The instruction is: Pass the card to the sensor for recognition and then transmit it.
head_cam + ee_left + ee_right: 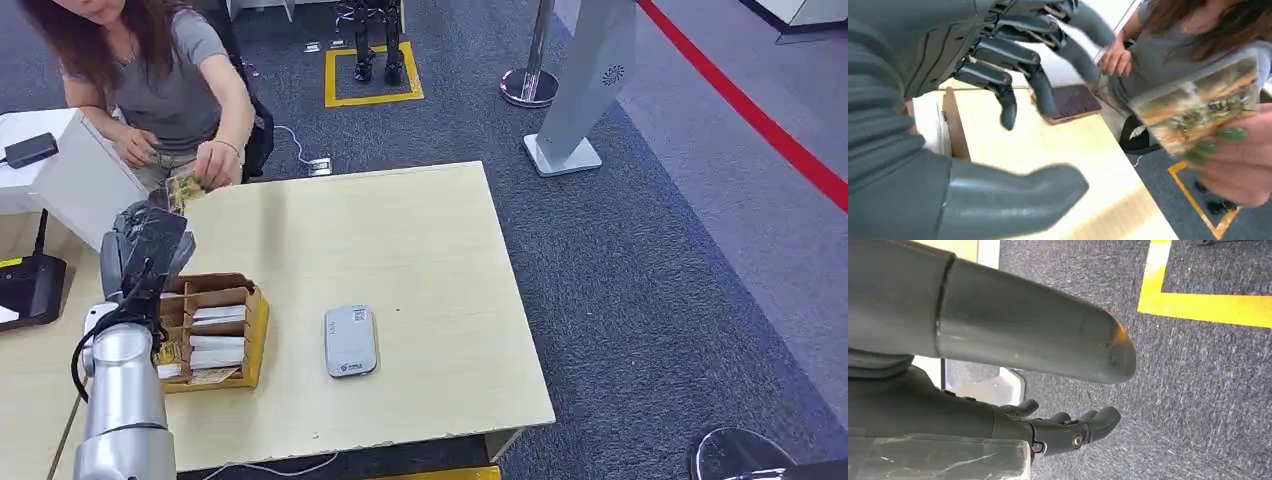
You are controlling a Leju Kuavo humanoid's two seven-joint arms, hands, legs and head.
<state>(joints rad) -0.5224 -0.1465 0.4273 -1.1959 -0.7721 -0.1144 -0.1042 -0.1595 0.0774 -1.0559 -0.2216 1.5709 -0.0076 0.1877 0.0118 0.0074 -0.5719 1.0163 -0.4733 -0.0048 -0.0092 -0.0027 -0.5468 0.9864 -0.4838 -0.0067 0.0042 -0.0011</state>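
The card (184, 189) is held in a person's hand (212, 165) at the far left edge of the tabletop (400, 260), just beyond the left hand (148, 240), at about 1 o'clock from it. In the head view its long axis is seen to run roughly from 8 to 2 o'clock, tilted, with the nearer end pointing toward the left hand. In the left wrist view the card (1198, 107) is pinched by the person's fingertips and is apart from the robot's fingers (1008, 100), which are spread and released, with nothing between them. The card box (212, 330) lies at 5 o'clock from the left hand, and the sensor (350, 340) lies flat at 3 o'clock from the box. The right hand (1068, 432) is seen above the carpet; its fingers are open, with nothing between them.
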